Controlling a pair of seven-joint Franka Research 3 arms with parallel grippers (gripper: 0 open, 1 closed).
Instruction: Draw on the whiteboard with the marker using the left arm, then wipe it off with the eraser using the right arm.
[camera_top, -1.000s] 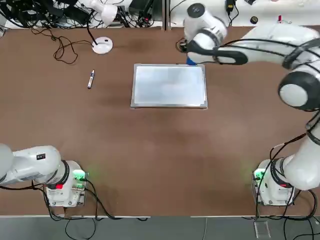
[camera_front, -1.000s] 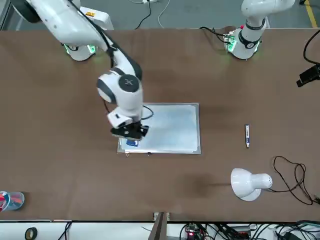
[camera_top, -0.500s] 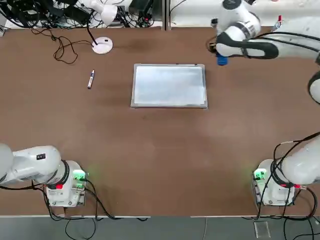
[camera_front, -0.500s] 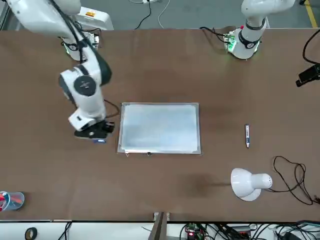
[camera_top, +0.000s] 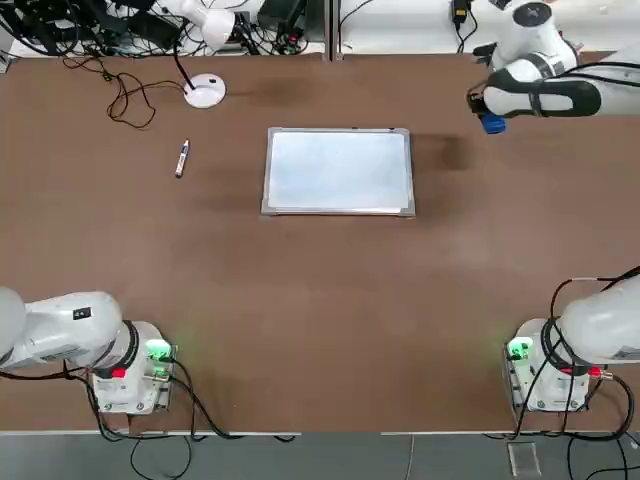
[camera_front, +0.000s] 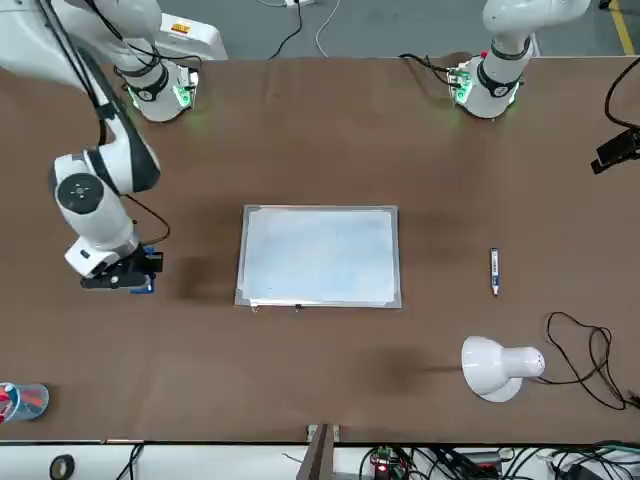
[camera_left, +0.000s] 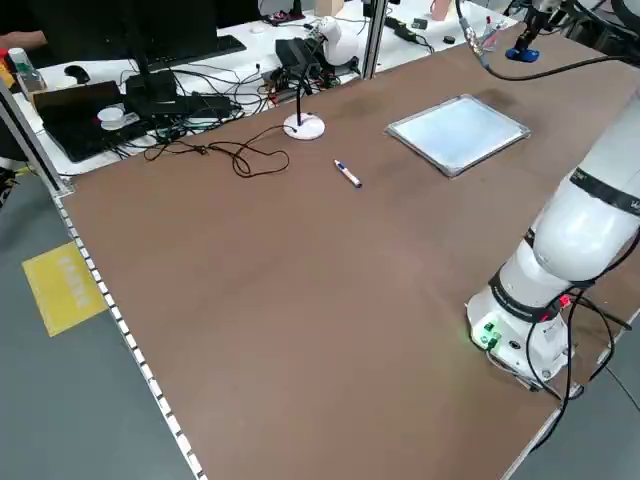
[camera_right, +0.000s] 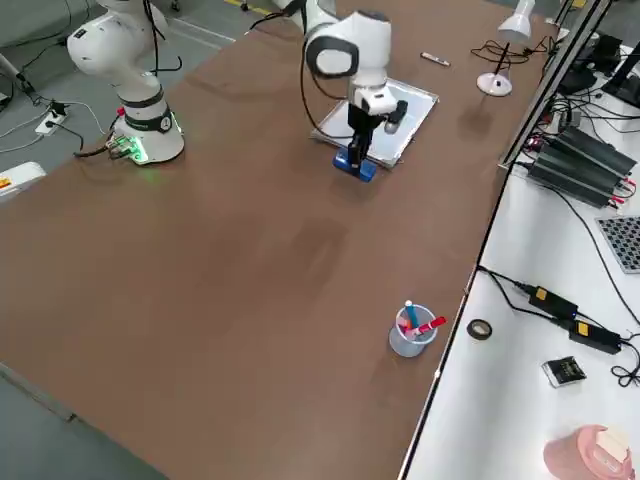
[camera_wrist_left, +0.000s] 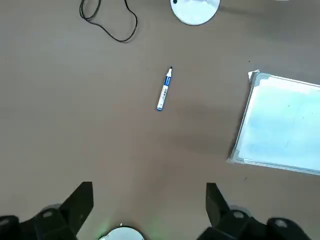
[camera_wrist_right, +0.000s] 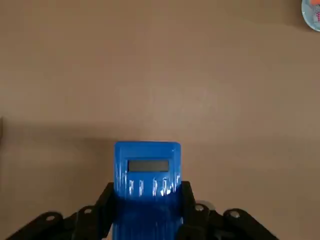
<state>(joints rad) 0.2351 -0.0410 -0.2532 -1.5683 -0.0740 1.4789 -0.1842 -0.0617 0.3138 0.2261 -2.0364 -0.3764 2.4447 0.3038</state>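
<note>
The right gripper (camera_right: 357, 158) points down, pinching the eraser (camera_right: 355, 165); the whiteboard (camera_right: 410, 117) lies to one side of it.

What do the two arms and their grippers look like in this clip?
Both arms are glossy white with rounded grey joints. The left arm and right arm each stand on a white base lit green, with black cables trailing from it. The left gripper has black, angular fingers; the right gripper is black too. A dark round cap marks the right arm's wrist joint.
</note>
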